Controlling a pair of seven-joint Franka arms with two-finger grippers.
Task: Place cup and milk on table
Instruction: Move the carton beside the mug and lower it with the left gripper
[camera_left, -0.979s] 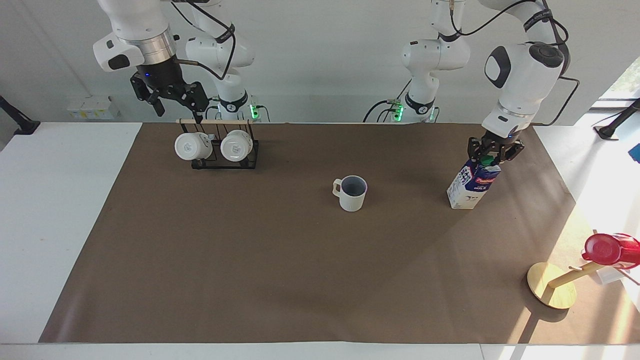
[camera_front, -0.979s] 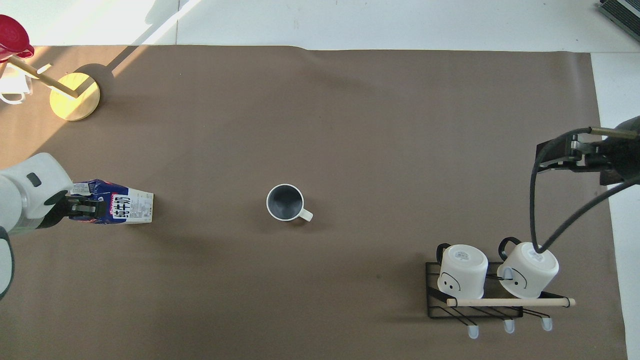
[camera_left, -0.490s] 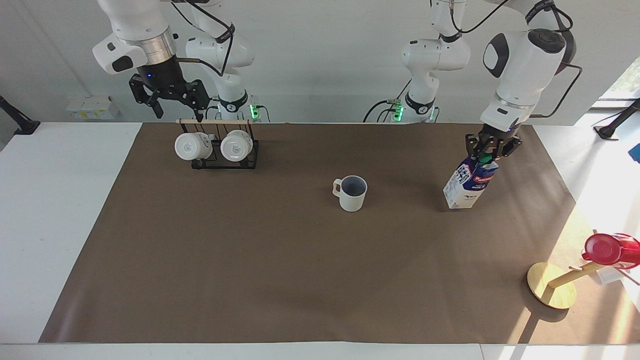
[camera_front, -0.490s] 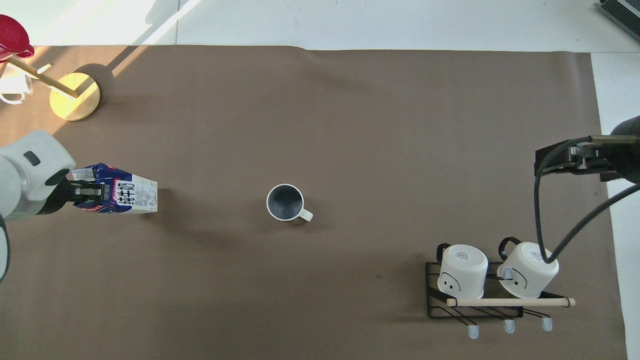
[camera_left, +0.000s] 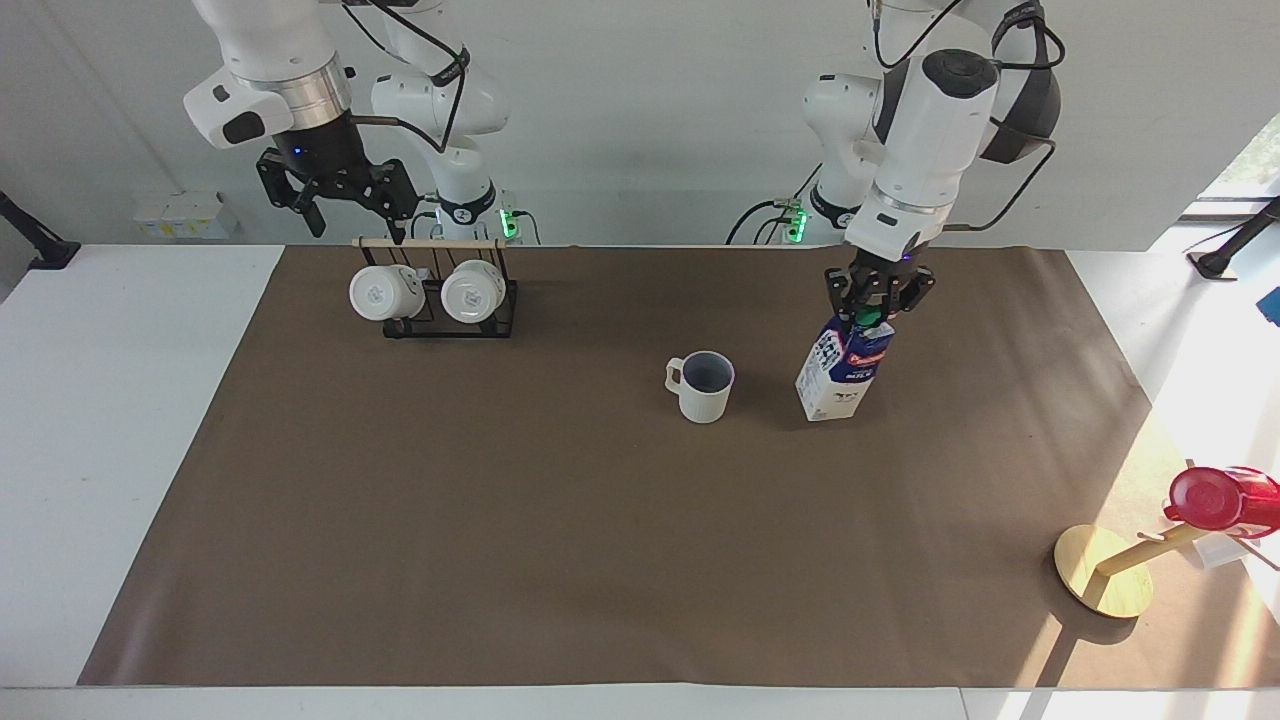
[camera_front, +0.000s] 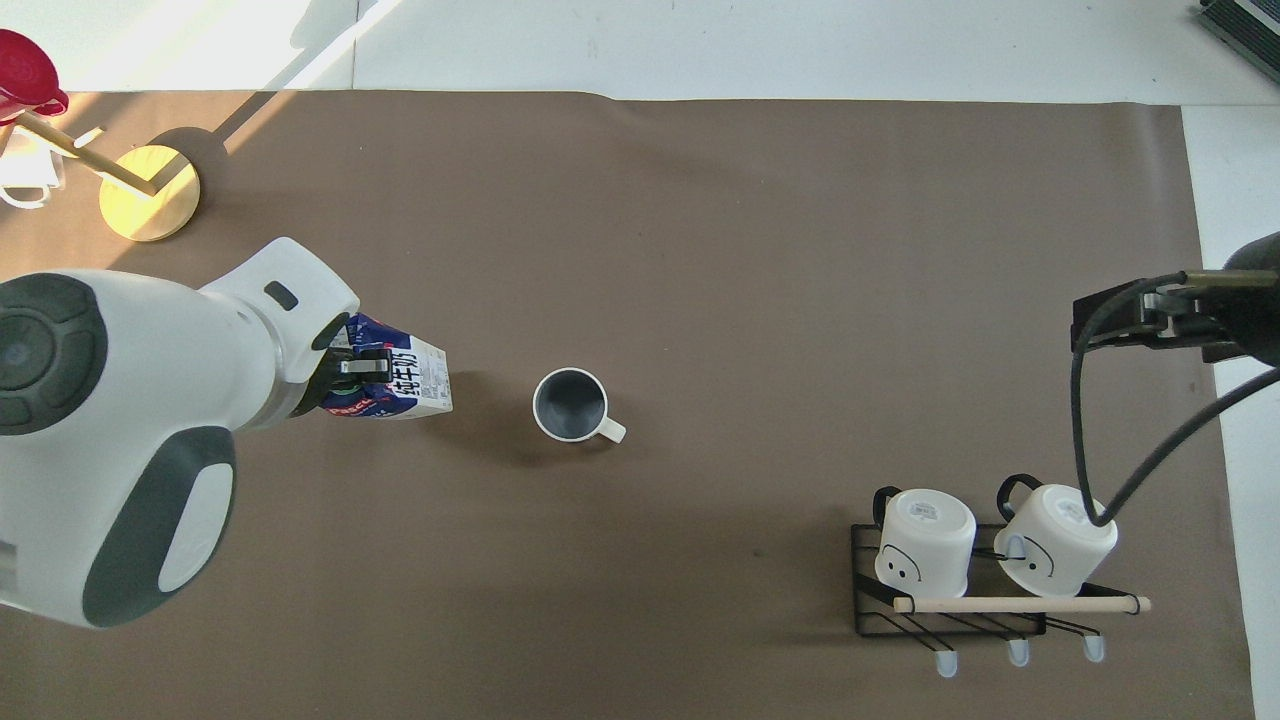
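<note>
- Facing view: left gripper (camera_left: 877, 305) clamped on the top of the milk (camera_left: 843, 372), fingers closed at the green cap; carton's long axis near upright, top leaning toward the robots and the left arm's end of the table (camera_left: 140, 400).
- Carton's base low over or on the brown mat (camera_left: 560, 560); contact impossible to tell. Position just beside the cup (camera_left: 702, 386), toward the left arm's end.
- Cup upright on the mat near the middle, mouth up, loop handle pointing toward the right arm's end.
- Right gripper (camera_left: 340, 200) spread open, holding nothing, waiting high above the mat in front of the mug rack (camera_left: 450, 305), where two white mugs (camera_left: 385, 292) hang on their sides.
- Red cup (camera_left: 1215, 497) on a peg of the wooden stand (camera_left: 1100, 585) at the left arm's end.
- Overhead view: left gripper (camera_front: 362, 366) seen from above on the milk (camera_front: 410, 380), printed side panel showing, base end toward the cup (camera_front: 570, 405); a gap of mat between them.
- Shown here only: grey-blue inside of the cup in full, face prints on the racked mugs (camera_front: 925, 545).
- Right gripper's fingers inside this view, with the dark wrist and cable visible over the table's edge.
- Shown only in the facing view: carton's height and tilt, green cap between the fingers.
</note>
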